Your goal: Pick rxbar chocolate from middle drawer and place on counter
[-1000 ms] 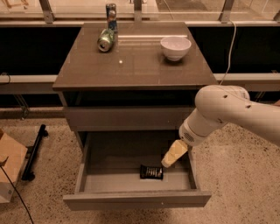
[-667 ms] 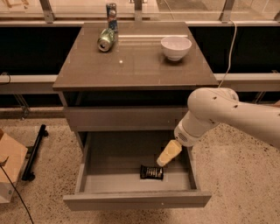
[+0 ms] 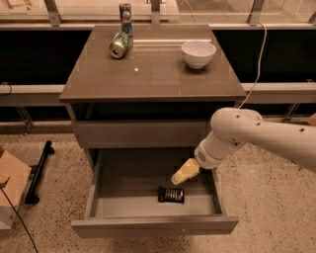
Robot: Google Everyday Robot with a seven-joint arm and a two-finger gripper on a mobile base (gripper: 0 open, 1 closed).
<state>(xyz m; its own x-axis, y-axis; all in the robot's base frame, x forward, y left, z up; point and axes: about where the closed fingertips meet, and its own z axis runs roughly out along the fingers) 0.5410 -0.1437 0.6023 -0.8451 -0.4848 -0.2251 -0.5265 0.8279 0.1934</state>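
"Nearest the camera, what do you have?"

"I have the plain front panel of the middle drawer (image 3: 153,225), which stands open; a cardboard box (image 3: 10,184) sits on the speckled floor at the left edge of my view. On the drawer's grey floor, toward the front and right of centre, the rxbar chocolate (image 3: 171,194) lies flat in its black wrapper."

"And the gripper?"

"I see the gripper (image 3: 177,178) over the drawer, just behind the bar and a little to its right; its pale tip angles down toward the bar's far edge; a thin strip of drawer floor shows between them, so I read them as apart. Whether it is spread or closed up I cannot tell from this angle. The white arm (image 3: 256,136) runs from it up and off to the right."

"Further back?"

"A closed drawer front (image 3: 138,133) sits above the open one; over that is the counter (image 3: 153,74), glossy grey-brown. A white bowl (image 3: 198,53) stands upright toward its far right; a green soda can (image 3: 119,45) lies on its side at far left; just behind it a second can (image 3: 125,14) stands upright at the back edge; a pale cable (image 3: 256,64) hangs past the counter's right side."
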